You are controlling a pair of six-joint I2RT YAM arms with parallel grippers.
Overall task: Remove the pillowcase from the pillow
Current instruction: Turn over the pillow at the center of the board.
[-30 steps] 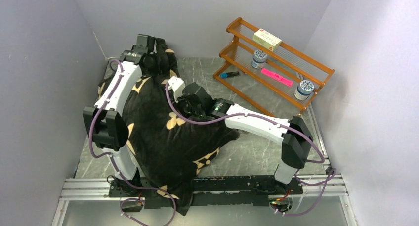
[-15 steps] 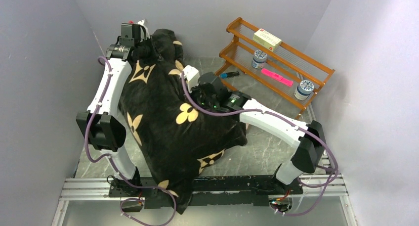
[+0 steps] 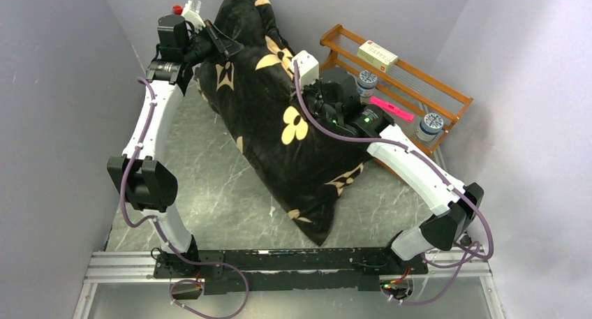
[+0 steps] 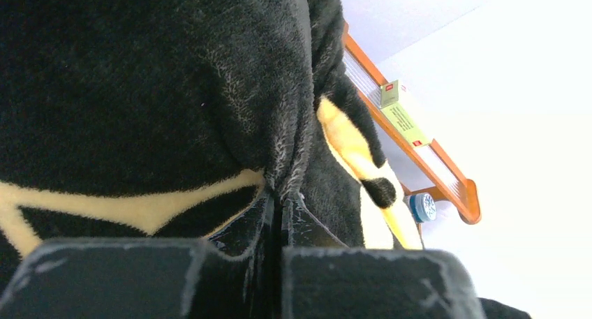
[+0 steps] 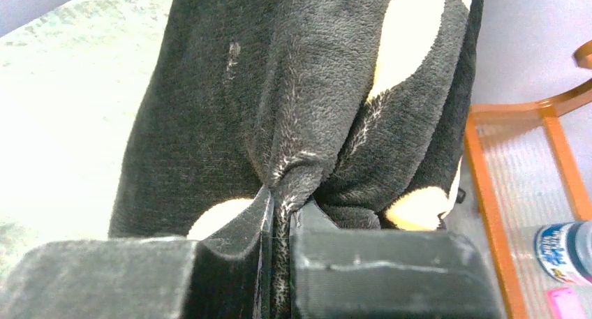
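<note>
Nearest, the low corner of the pillowcase (image 3: 272,151) is hanging just above the counter (image 3: 223,186) at lower centre of the top view, and the bundle is rising, tilted, toward the upper centre. No white pillow is showing; the plump bulk suggests it is sitting inside, not yet out. Mid-frame, the right fingers (image 5: 279,211) are pinching a pleat of plush. Farther, upper left, the left fingers (image 4: 280,218) are clamping a fold near the top corner. The fabric is looking soft, limp and thick-piled, and the load bulky but probably light. Best hold, by my judgement: bunched cloth alone, leaving the pillow free to slide. The rack (image 3: 412,88) is standing behind.
</note>
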